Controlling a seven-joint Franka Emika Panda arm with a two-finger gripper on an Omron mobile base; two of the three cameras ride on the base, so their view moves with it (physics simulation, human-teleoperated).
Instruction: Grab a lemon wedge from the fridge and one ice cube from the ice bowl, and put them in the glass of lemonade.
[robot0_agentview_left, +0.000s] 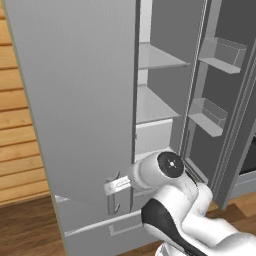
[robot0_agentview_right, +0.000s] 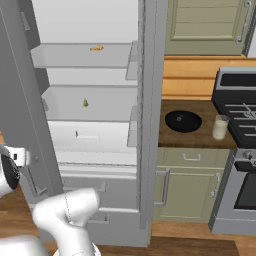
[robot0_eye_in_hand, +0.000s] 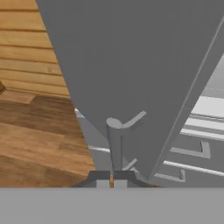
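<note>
Hand view shows the tool (robot0_eye_in_hand: 112, 178) shut and empty just in front of the vertical bar handle (robot0_eye_in_hand: 115, 144) of the fridge's left door (robot0_eye_in_hand: 131, 65), its two tips nearly together with no bar between them. The fridge (robot0_agentview_right: 90, 135) is already wide open. On the middle shelf lies a small green pear-shaped thing, and a small orange-yellow lump (robot0_agentview_right: 96, 48), likely the lemon wedge, lies on the shelf above. The ice bowl (robot0_agentview_right: 183, 120) and the glass of lemonade (robot0_agentview_right: 219, 127) stand near each other on the tabletop (robot0_agentview_right: 200, 140) beside the fridge. The step in hand seems to be finishing the door swing: the robot should draw back without catching the bar, then reach for the wedge.
</note>
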